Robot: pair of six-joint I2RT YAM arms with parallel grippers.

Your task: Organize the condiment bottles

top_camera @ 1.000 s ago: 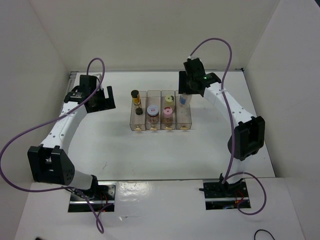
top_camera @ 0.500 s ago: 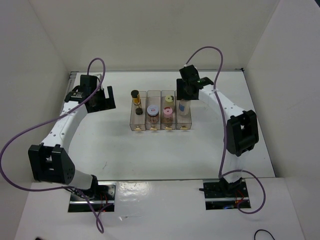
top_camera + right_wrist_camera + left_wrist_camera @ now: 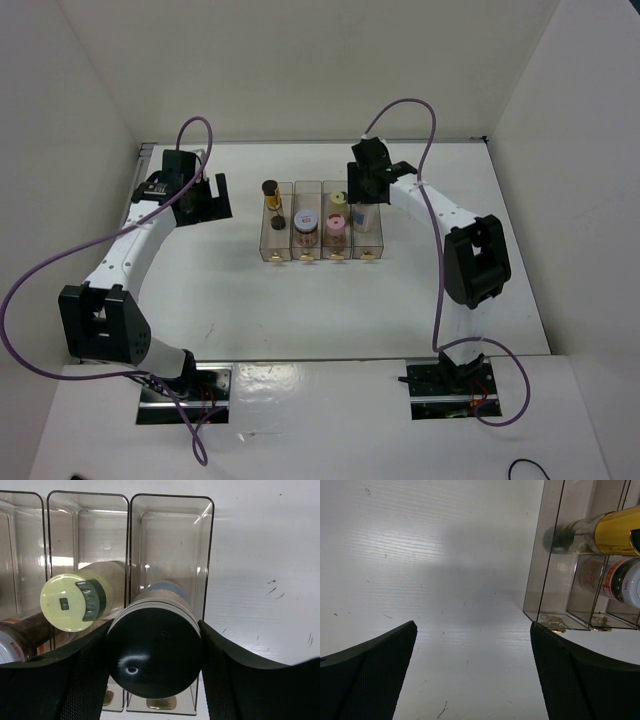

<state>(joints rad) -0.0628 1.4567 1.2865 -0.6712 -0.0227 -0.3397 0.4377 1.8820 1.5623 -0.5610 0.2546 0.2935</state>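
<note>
My right gripper (image 3: pixel 367 186) is shut on the black-lidded blue-labelled jar (image 3: pixel 364 213), whose body hangs inside the rightmost slot of the clear rack (image 3: pixel 352 255). In the right wrist view the fingers (image 3: pixel 75 680) clamp the jar's lid (image 3: pixel 154 650); I cannot tell if it touches the slot floor. The cream jar with the dark-dotted lid (image 3: pixel 74 601) and the pink jar (image 3: pixel 336 224) share the third slot. The white-lidded brown jar (image 3: pixel 306 220) is in the second slot. The slim amber jar (image 3: pixel 271 194) leans in the leftmost. My left gripper (image 3: pixel 205 198) is open and empty left of the rack.
The left wrist view shows bare table between the open fingers (image 3: pixel 472 630), with the rack's left wall (image 3: pixel 540 580) and the amber jar (image 3: pixel 615 530) at right. White walls enclose the table on three sides. Purple cables arch above both arms.
My right gripper has lowered the blue-labelled jar from above the rack into the rightmost slot. The left arm has not moved.
</note>
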